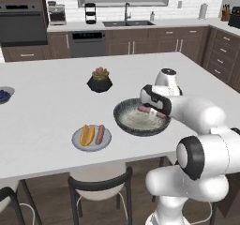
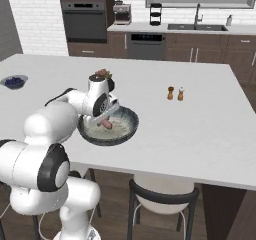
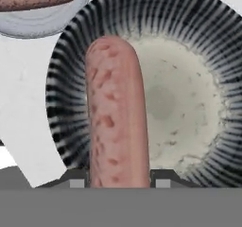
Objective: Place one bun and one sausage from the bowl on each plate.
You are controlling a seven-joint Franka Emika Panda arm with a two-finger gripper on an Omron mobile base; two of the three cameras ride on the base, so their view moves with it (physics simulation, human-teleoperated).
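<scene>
No readable text, labels, brands, numbers or signs on anything.

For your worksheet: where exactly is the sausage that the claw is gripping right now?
The sausage sits between the claw's fingertips, over the bowl; in the left base view it is right of the grey plate.

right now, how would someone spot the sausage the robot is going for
On the white island, find the wide dark bowl near the front edge. The sausage is over its pale middle, between the hand's fingertips. The other sausage lies beside a bun on the grey plate.
</scene>
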